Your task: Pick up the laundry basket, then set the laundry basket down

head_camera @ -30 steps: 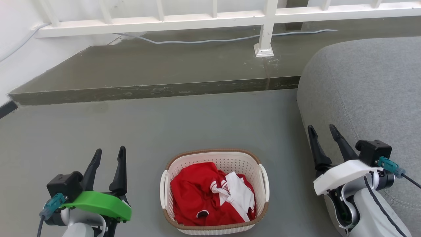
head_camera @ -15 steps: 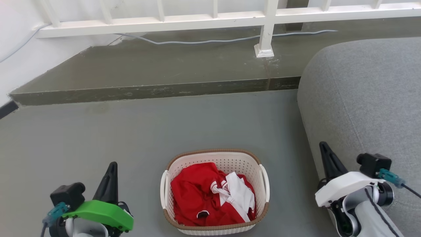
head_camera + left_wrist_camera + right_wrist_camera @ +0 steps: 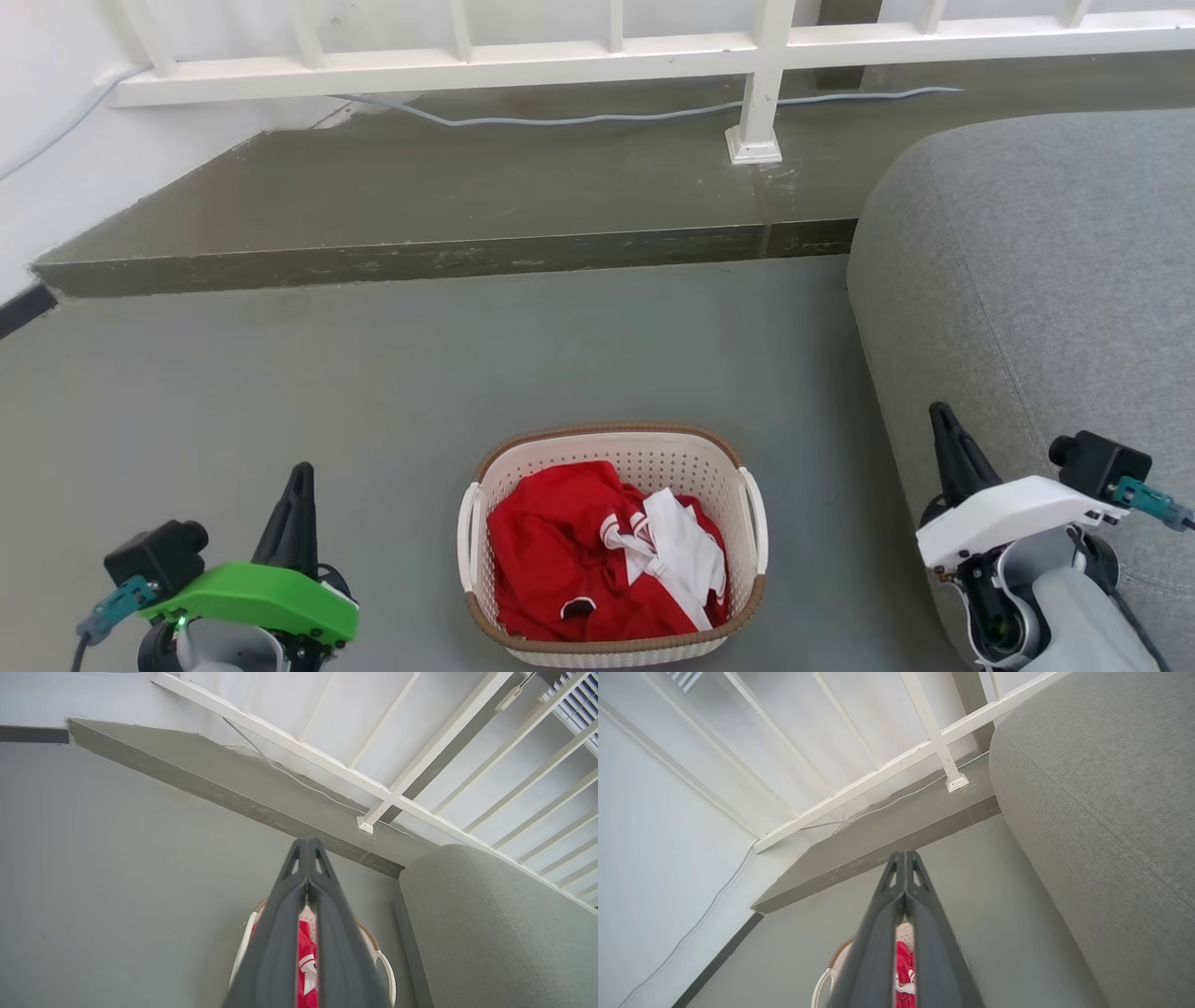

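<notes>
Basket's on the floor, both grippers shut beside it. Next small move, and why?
The laundry basket sits on the floor untouched. The left gripper and right gripper flank it, shut and clear of it. So probably: open both and ease them inward and down toward the left handle and right handle.

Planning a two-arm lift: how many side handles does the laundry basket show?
2: the left handle and the right handle, on opposite sides of the laundry basket. None seems hidden.
</notes>
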